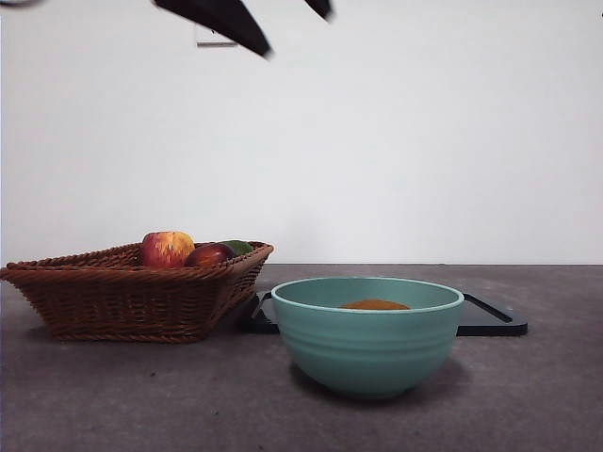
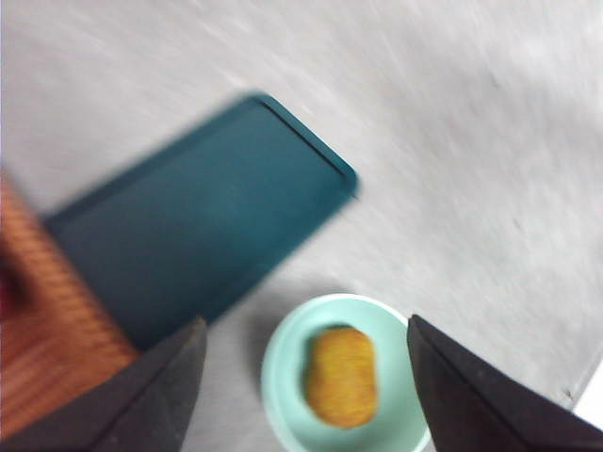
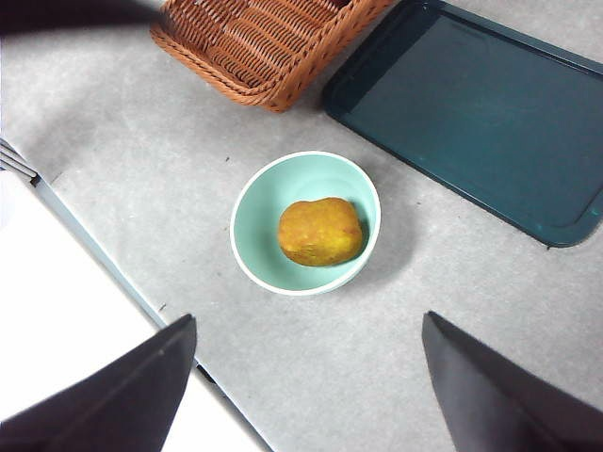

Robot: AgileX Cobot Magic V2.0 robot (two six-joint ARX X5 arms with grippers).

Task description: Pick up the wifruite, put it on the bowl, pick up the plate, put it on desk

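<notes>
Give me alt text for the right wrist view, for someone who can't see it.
A tan-brown wifruite lies inside a teal bowl standing on a grey desk. Beyond the bowl are a wicker basket and an empty dark tray, side by side. The open right gripper hangs above, holding nothing.

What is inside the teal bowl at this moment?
One tan-brown wifruite lies inside the bowl, alone. From the front view only its top shows above the rim; the bowl floor beneath it is covered.

A plain white wall point(image 1: 424, 141) rises behind the counter point(image 1: 113, 395) (matte, mottled grey-brown). High on it sits a small pale plate point(image 1: 209, 40). Light is even.
</notes>
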